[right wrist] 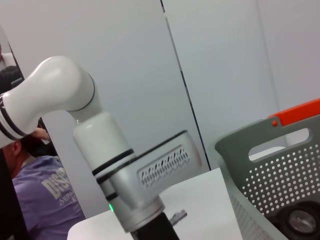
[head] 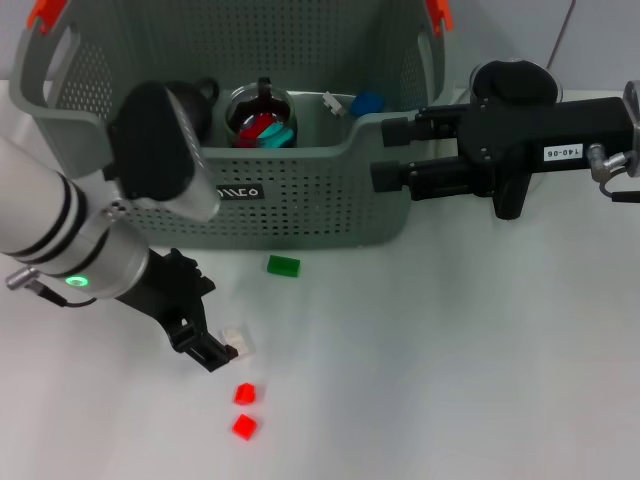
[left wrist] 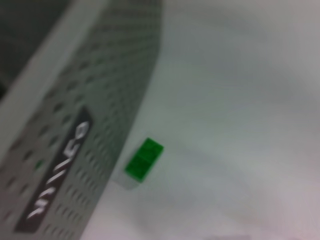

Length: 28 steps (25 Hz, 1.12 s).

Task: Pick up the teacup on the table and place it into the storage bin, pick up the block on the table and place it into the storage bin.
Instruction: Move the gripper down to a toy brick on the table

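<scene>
- Left gripper [head: 222, 352], low on my table [head: 450, 380]: fingers open beside a small white block [head: 234, 338].
- At 6 o'clock from it, two red blocks [head: 244, 410]; at 1 o'clock, a green block [head: 283, 266] just before the storage bin [head: 300, 200].
- Right gripper [head: 385, 155], hovering level at the bin's 3 o'clock rim: I read its fingers as spread, holding nothing.
- Inside the bin: a glass pitcher [head: 262, 117] with red and teal pieces, and a blue piece [head: 366, 102].
- I cannot pick out the teacup.
</scene>
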{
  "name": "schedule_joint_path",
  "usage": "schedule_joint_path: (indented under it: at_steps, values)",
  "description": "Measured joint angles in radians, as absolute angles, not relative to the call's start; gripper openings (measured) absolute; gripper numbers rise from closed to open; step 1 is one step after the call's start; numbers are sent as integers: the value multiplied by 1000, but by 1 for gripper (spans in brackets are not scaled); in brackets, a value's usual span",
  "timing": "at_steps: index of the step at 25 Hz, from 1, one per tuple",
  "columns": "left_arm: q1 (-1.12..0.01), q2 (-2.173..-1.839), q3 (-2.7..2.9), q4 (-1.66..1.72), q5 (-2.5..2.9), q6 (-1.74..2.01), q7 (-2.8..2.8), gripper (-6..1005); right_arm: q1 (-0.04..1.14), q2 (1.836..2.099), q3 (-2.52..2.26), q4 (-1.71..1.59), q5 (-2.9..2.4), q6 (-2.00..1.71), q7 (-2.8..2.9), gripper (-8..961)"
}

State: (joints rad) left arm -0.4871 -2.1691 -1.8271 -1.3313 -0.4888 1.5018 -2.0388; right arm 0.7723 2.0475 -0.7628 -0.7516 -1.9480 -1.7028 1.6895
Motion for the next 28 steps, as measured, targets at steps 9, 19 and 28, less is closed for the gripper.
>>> schedule_joint_path:
  at_steps: [9,19,28]
  values:
    - [-488,-2170,-1737,-1321,-484,1487,-2051,894,774,2048,-772,-752,-1948,-1709,1694,777]
    - [-508,-2171,-1714,-1291,-483,1459,-2059,871,764,2025,-847,-752,-1962,-1728,1693,776]
    - [-532,-2171,-1712,-1259,-483,1458,-2065,849,760,2009,-880,-752,-2058,-1747,1721,776]
